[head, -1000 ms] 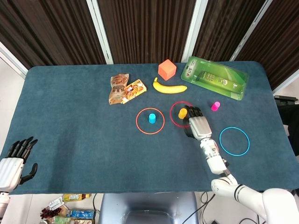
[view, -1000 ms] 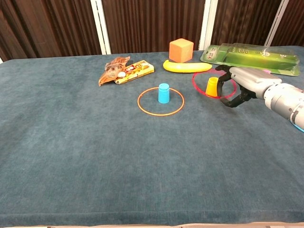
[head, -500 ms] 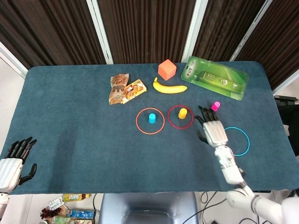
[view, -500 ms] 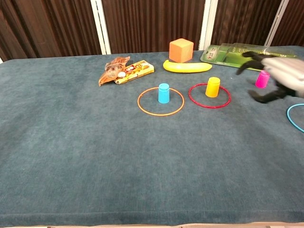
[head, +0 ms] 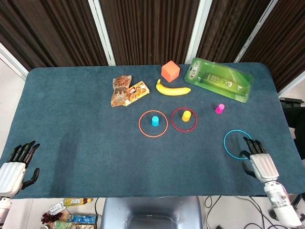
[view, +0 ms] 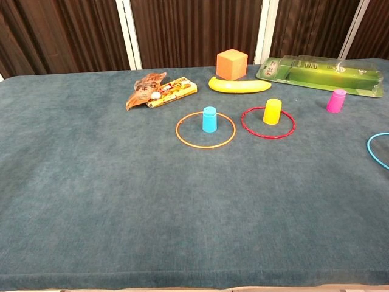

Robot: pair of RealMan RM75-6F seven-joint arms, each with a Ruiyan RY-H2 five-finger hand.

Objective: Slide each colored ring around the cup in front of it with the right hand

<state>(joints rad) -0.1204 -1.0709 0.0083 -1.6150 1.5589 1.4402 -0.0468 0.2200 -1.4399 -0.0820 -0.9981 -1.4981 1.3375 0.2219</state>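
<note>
Right hand [head: 260,163] down at the near right of the table [head: 71,124], fingertips at the right edge of the blue ring [head: 238,144].

Holding nothing, fingers extended close together toward the ring; contact with it not clear. Pink cup [head: 219,109] standing well beyond the blue ring, outside it. Orange ring [head: 153,123] lying around the blue cup [head: 155,120], red ring [head: 184,119] around the yellow cup [head: 186,116], the cup toward its far side. Further back: banana [head: 172,89], orange cube [head: 170,71], green package [head: 218,79], snack packets [head: 126,90]. Nothing lying between blue ring and pink cup. Left hand [head: 15,164] at the near left corner, empty, fingers straight and slightly spread. Drawn back from beside the pink cup half a second ago, and from the red ring at the yellow cup before that; rings and cups unmoved since the half-second mark.
</note>
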